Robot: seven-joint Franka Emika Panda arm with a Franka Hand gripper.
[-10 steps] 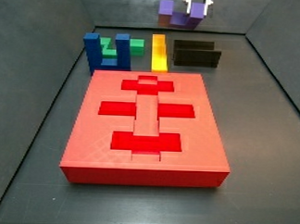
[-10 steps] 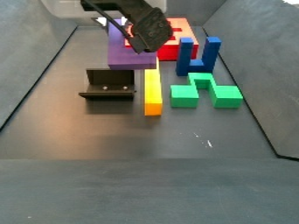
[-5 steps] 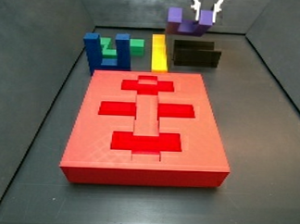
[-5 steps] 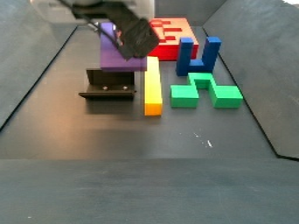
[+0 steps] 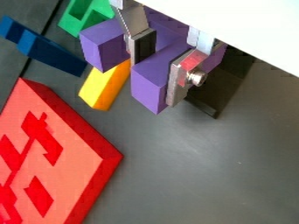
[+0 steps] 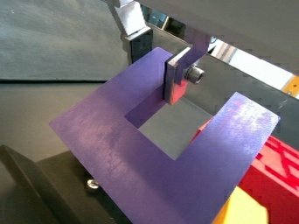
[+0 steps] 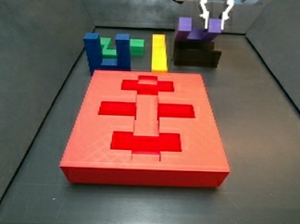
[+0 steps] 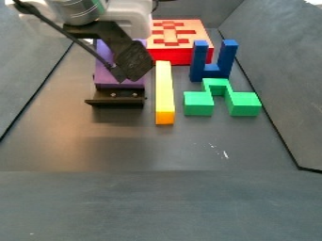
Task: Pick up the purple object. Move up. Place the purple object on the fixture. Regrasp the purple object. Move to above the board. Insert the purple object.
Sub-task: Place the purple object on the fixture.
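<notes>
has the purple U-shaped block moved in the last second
Yes. Held by the gripper, the purple U-shaped block has come down to just above the black fixture in a side view.

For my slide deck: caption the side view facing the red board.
Claw holds purple object at the fixture behind the board.

1. The gripper (image 8: pixel 127 58) hangs low over the fixture (image 8: pixel 116 97), at the left of the floor.
2. The purple object (image 8: pixel 105 74) is just above the fixture's top, partly hidden behind the gripper.
3. A yellow bar (image 8: pixel 164 91) lies just beside the fixture.
4. The board (image 8: pixel 178 34) lies at the back.
</notes>
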